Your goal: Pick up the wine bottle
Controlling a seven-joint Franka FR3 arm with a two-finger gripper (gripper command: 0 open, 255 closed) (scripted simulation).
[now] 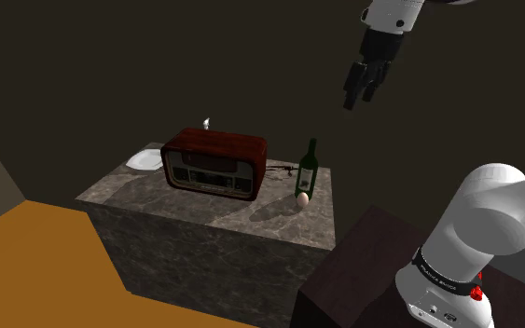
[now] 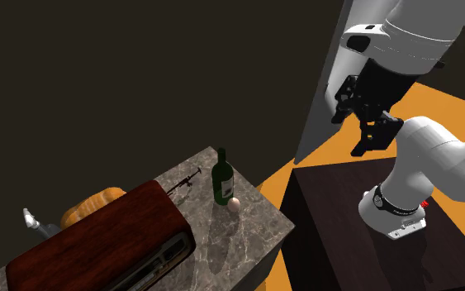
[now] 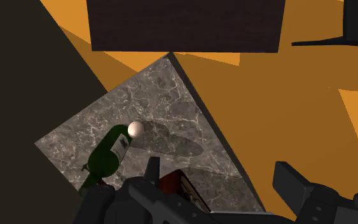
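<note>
Glossy glass btl (image 1: 305,177), veined stone counter (image 1: 120,189)

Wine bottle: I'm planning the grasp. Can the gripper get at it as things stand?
Probably yes. The bottle stands upright near the counter's edge, with open air between it and the gripper, jaws open. The egg at its base could get nudged; the radio stands apart.

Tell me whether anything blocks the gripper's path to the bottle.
Nothing visible does: the open gripper hangs high above the bottle, free air between. An egg sits close by its base, the radio off to one side.
</note>
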